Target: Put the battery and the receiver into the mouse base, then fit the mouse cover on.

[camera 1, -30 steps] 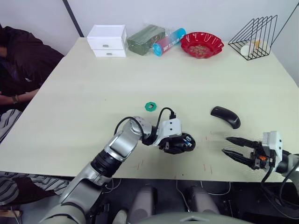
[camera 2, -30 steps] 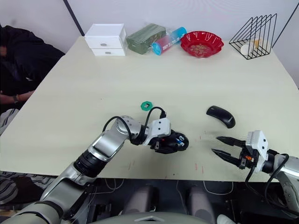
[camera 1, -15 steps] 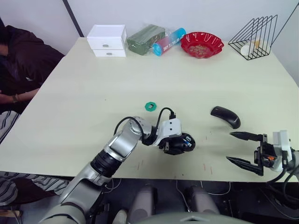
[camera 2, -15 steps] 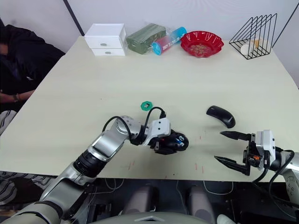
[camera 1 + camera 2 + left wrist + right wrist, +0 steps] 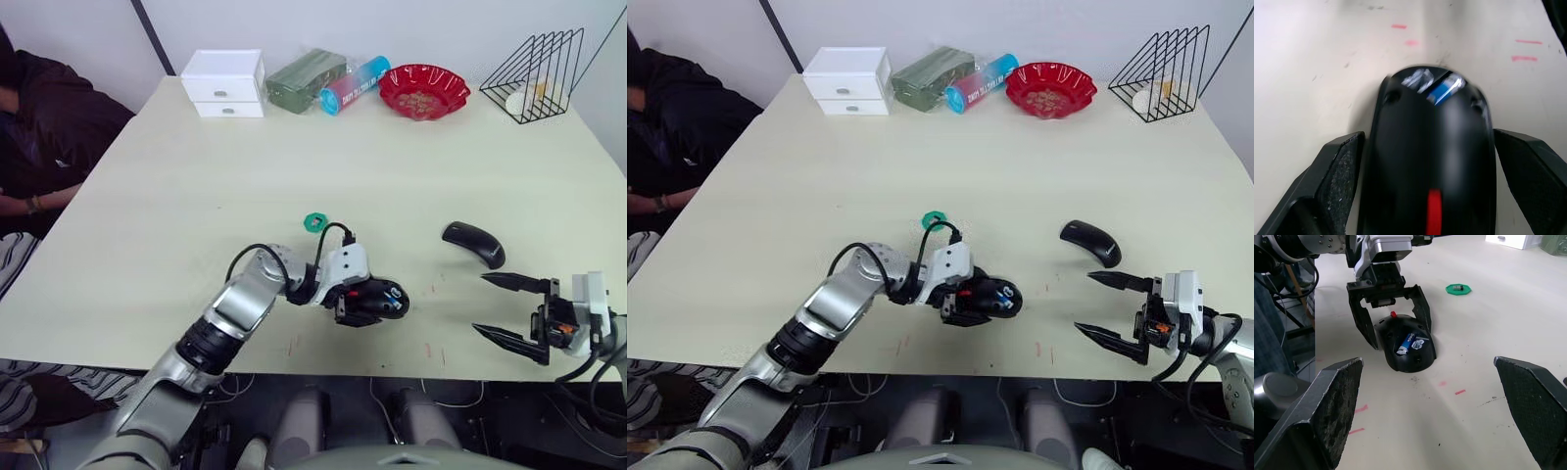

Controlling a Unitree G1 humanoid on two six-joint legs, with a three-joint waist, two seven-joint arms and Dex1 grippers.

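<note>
The mouse base (image 5: 380, 300), black with a red patch, lies near the table's front edge. The battery (image 5: 1409, 341), white with a blue end, lies in its open bay. My left gripper (image 5: 364, 303) is open, a finger (image 5: 1339, 169) on each side of the base with a small gap. The mouse cover (image 5: 473, 244), a plain black shell, lies to the right. Below the cover, my right gripper (image 5: 481, 305) hangs open and empty at the table's edge. The receiver (image 5: 1460, 286), a tiny dark stub, rests in a green toothed disc (image 5: 313, 222).
Along the far edge stand a white drawer box (image 5: 223, 83), a green packet (image 5: 306, 80), a red-blue tube (image 5: 355, 85), a red bowl (image 5: 423, 92) and a black wire rack (image 5: 534, 76). A person (image 5: 29, 127) sits at the table's left side.
My left gripper has opened wider around the mouse base. My right gripper went from half shut to wide open.
</note>
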